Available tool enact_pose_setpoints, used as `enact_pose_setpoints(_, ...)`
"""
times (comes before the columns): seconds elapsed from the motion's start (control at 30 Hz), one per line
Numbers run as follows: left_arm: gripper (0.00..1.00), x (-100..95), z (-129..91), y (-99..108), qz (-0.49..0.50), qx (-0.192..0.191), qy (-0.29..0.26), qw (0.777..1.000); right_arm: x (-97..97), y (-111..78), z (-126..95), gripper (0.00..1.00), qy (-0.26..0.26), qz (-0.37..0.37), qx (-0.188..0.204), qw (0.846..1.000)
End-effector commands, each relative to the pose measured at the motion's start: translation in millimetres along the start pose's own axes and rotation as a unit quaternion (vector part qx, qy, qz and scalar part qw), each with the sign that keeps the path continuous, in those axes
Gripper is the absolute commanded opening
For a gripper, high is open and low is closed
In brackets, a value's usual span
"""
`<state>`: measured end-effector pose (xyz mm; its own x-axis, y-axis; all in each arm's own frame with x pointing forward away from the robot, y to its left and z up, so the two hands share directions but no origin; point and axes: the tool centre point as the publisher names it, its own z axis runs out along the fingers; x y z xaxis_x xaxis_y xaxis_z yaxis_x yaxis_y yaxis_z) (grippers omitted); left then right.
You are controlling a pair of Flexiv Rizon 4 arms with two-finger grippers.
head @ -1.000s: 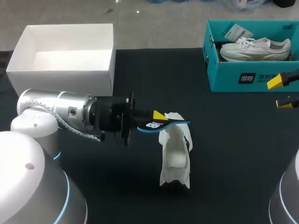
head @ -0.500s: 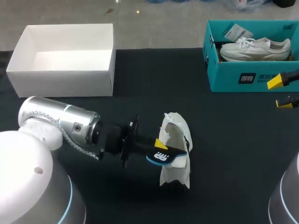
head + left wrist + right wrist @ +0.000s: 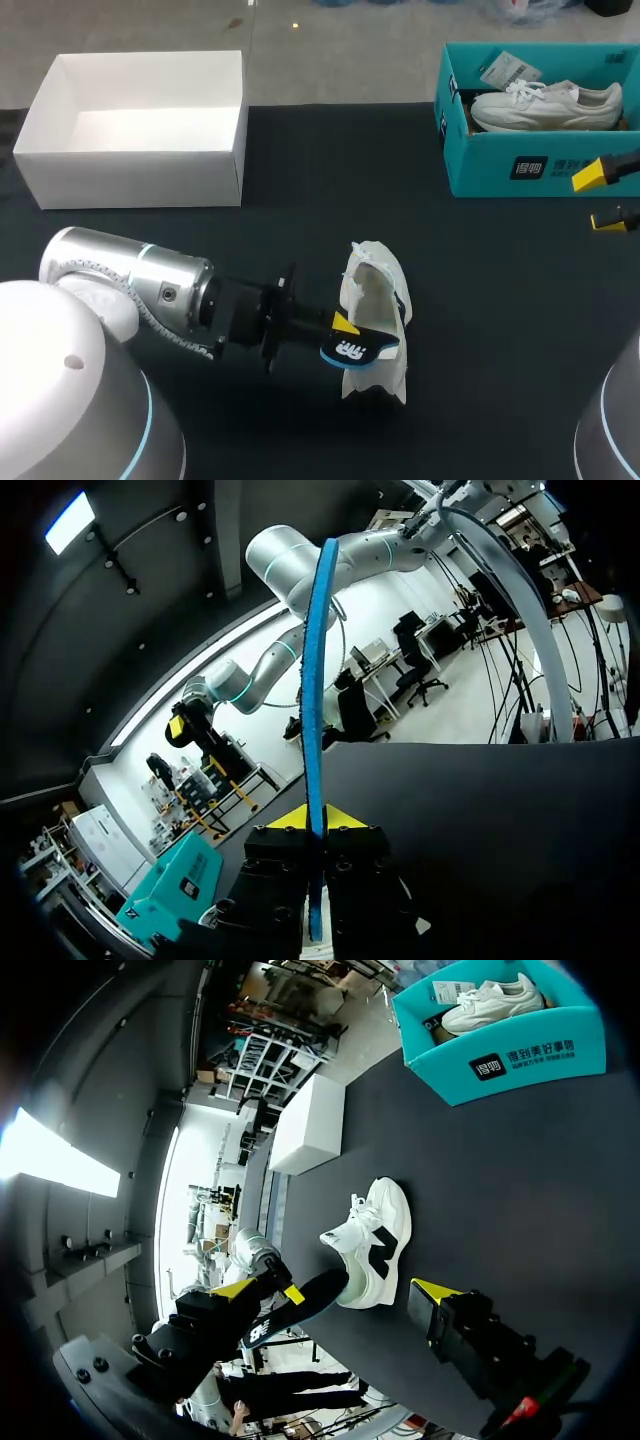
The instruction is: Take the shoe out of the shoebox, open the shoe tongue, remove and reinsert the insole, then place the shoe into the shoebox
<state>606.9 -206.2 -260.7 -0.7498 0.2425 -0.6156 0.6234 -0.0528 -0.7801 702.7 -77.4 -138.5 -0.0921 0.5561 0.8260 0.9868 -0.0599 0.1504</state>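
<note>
In the middle of the black tabletop [image 3: 480, 300], going by the head view, there's a white shoe [image 3: 380, 290] sitting upright on its sole, well apart from both boxes. The left arm [image 3: 130, 280] comes in from the left, and the left hand [image 3: 345, 328] is clamped on a blue-edged insole [image 3: 358, 350] that sits over the near end of the shoe, right at the opening. Honestly can't tell from here whether the tip is inside the shoe or just above it. Back left is an open white box [image 3: 130, 165]. Back right is the teal shoebox [image 3: 480, 170] with the other shoe [image 3: 545, 105] lying in it. The right hand [image 3: 603, 197] is at the right edge, just in front of the shoebox, with its yellow tips apart and nothing between them.

Left wrist view: the insole [image 3: 316, 680] shows edge-on, a thin blue strip standing straight up from between the fingers, which press on it from both sides. The shoebox [image 3: 175, 885] is off to one side, past the hand.

Right wrist view: the shoe [image 3: 372, 1235] is ahead of the right hand, its side with the dark mark facing the camera. The left hand [image 3: 262, 1295] is just beside the heel end, gripping the insole [image 3: 310, 1300], and the insole's far end meets the shoe's collar. The shoebox [image 3: 510, 1050] and the white box [image 3: 310, 1125] sit farther back on the tabletop.
</note>
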Motion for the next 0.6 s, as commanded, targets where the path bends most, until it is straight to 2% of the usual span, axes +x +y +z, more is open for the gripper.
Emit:
enact_pose_setpoints(0.03, 0.0, 0.2, 0.8, 0.5, 0.0, 0.0, 0.001, 1.0, -0.1, -0.4, 0.0, 1.0, -0.002, 0.001, 0.0, 1.0)
enact_pose_setpoints(0.13, 0.0, 0.2, 0.8, 0.5, 0.0, 0.0, 0.001, 1.0, -0.1, -0.4, 0.0, 1.0, -0.002, 0.001, 0.0, 1.0)
enact_pose_setpoints(0.37, 0.0, -8.8, -4.0, 17.6, 0.009, -0.005, 0.0, 1.0, -0.1, -0.4, 0.0, 1.0, -0.002, 0.001, 0.0, 1.0)
enact_pose_setpoints(0.6, 0.0, -6.2, -13.0, 33.5, 0.002, -0.02, 0.003, 1.0, -0.1, -0.4, 0.0, 1.0, -0.002, 0.001, 0.0, 1.0)
